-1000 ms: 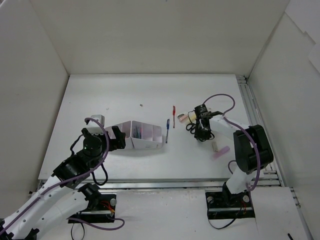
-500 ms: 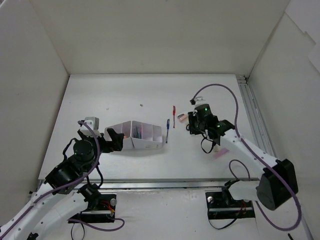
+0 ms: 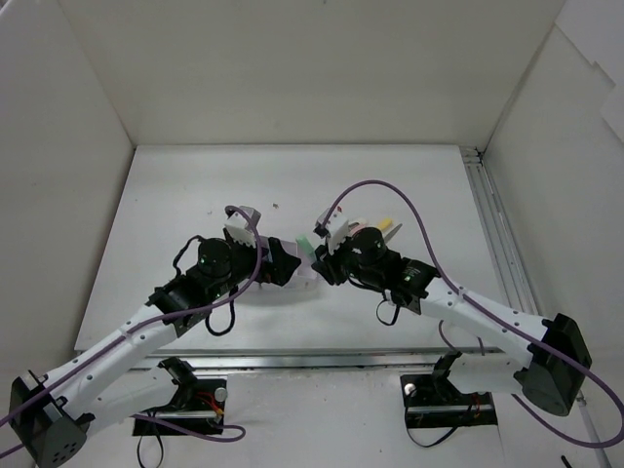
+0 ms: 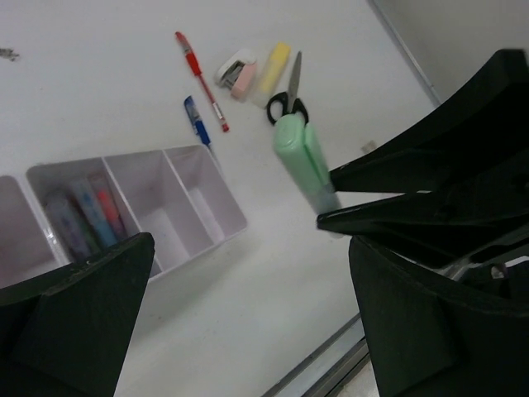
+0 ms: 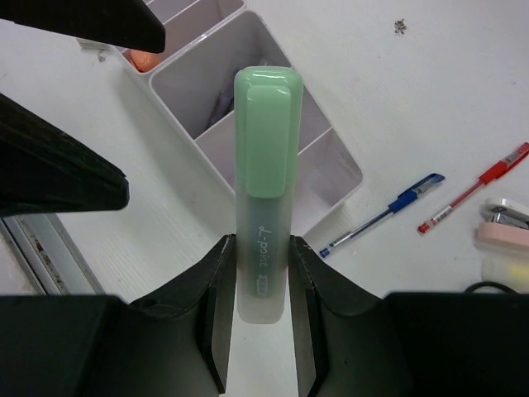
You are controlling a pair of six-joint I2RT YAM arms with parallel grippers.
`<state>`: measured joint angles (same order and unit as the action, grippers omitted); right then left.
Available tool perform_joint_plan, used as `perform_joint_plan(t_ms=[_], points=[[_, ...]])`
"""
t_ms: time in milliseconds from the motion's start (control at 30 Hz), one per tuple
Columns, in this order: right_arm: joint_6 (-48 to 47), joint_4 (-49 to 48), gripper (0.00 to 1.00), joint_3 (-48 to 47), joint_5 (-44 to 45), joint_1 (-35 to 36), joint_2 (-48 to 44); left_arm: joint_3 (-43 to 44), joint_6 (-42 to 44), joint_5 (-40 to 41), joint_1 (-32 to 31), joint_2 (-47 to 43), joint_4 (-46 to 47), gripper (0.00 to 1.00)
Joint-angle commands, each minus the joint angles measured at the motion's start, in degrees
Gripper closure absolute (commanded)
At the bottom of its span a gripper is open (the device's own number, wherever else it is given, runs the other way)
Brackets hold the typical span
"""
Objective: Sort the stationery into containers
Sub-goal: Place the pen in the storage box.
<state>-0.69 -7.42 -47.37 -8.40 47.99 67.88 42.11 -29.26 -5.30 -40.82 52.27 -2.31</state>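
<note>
From my station, the white table fills the overhead view, and both arms reach in over its middle, the left arm and the right arm meeting nose to nose. Under them sits the white organizer, largely hidden from above. The left wrist camera shows purple, blue and pink markers lying in one compartment. The left gripper hangs over the organizer with its jaws spread as wide as they go and nothing between them. The right gripper is closed part-way on the lower barrel of the green highlighter. The highlighter is held off the table with its cap pointing away from the fingers. From the right wrist it lines up over the end compartments, though I cannot tell how high it is. Loose on the table past the organizer lie the black-handled scissors, the red pen and the blue pen, whose near end sits just beside the organizer's corner. Next to the scissors are the yellow marker and a small pink-and-white item.
</note>
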Motion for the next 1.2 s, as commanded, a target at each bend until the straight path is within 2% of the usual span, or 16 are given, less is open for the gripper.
perform_joint_plan(t_ms=[0,233,367,467,533,567,667,700,767,800,833,900,933,1000,1067,1167], points=[[-0.5,-8.4,1.00,-2.2,1.9,1.2,1.6,-0.2,-3.3,-2.9,0.1,-0.1,12.0,0.00],[0.5,-13.5,1.00,-1.8,0.1,3.2,2.5,-1.8,-5.1,-2.4,0.1,0.5,15.8,0.01],[2.3,-21.5,1.00,1.1,-3.7,4.6,-0.5,-1.9,-5.3,-1.0,0.1,2.0,16.2,0.04],[3.3,-23.9,1.00,2.3,-6.0,5.0,-1.3,-1.9,-5.5,0.6,0.6,3.4,16.5,0.19],[3.7,-23.8,1.00,2.4,-5.8,5.4,-1.1,-2.0,-5.7,-0.2,0.7,3.8,17.4,0.34],[3.8,-23.8,1.00,2.4,-5.3,5.4,-1.0,-2.1,-5.6,-0.4,0.7,3.8,18.3,0.45],[3.9,-23.4,1.00,2.1,-4.6,5.9,-0.6,-1.9,-5.6,-0.4,0.7,3.9,18.5,0.63],[4.0,-23.3,1.00,2.0,-4.3,5.9,-0.5,-1.9,-5.6,-0.3,0.7,3.9,18.4,0.81],[4.4,-21.5,0.89,1.3,-1.0,5.8,-0.6,-1.3,-5.1,0.8,0.7,3.2,16.7,1.00],[5.5,-20.4,0.80,0.9,0.8,6.0,-0.6,-1.3,-4.8,1.6,0.7,2.1,15.9,1.00],[6.2,-18.0,0.60,-0.1,6.0,6.0,-0.6,-1.2,-4.0,4.5,0.7,1.4,13.9,1.00],[10.2,-16.1,0.43,-0.3,12.3,6.0,-1.7,-1.8,-3.1,8.9,1.4,-2.1,12.1,1.00],[11.8,-14.0,0.25,0.0,16.0,5.9,-2.4,-2.3,-1.6,12.2,1.4,-3.2,11.1,1.00],[14.7,-10.7,0.10,1.3,24.3,5.8,-5.0,-2.1,-0.5,16.4,4.1,-5.8,6.7,1.00],[16.7,-8.4,0.04,2.5,28.9,4.2,-7.1,-2.1,0.3,21.3,6.6,-7.3,2.6,1.00],[20.6,-3.7,0.02,4.9,31.7,1.0,-13.0,-3.8,2.1,21.9,11.8,-10.7,2.6,1.00]])
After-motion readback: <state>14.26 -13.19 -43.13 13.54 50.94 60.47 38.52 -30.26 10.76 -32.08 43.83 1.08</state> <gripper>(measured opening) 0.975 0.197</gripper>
